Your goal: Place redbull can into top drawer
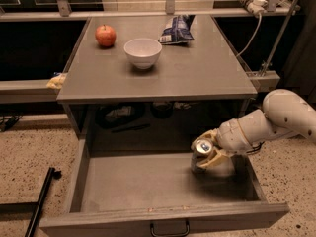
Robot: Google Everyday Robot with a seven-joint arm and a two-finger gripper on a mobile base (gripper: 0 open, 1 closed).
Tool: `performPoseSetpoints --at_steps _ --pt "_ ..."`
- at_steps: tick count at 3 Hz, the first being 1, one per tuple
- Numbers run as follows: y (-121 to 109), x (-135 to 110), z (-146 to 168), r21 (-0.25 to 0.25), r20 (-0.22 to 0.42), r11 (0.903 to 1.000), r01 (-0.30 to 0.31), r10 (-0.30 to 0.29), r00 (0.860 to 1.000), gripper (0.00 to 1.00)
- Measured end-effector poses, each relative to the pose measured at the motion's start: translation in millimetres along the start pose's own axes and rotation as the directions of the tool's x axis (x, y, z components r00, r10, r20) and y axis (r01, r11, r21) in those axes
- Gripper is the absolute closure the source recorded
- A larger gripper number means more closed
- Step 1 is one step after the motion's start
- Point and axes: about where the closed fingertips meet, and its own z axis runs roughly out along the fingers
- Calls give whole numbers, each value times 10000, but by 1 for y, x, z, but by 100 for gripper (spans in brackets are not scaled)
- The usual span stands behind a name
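Observation:
The redbull can (202, 152) is a slim silver and blue can with a silver top, tilted a little, low over the right rear of the drawer floor. My gripper (209, 150) reaches in from the right and is shut on the can, its pale fingers (213, 160) wrapped around the can's body. The top drawer (148, 184) is pulled wide open below the table, with a flat grey floor and a dark handle (169, 229) on its front. I cannot tell whether the can's base touches the floor.
On the grey tabletop (207, 73) stand a red apple (105, 35), a white bowl (142, 52) and a blue and white snack bag (177, 29). A black bar (40, 202) lies on the speckled floor at the left. A cable (249, 31) hangs at the right.

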Motion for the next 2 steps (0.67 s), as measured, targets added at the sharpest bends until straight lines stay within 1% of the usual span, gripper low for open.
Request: performPoseSetpoints --at_steps 1,2 --pt "2 16 7 -21 -57 10000 -38 38 10000 100" --pt "2 16 7 -24 -55 10000 -38 38 10000 81"
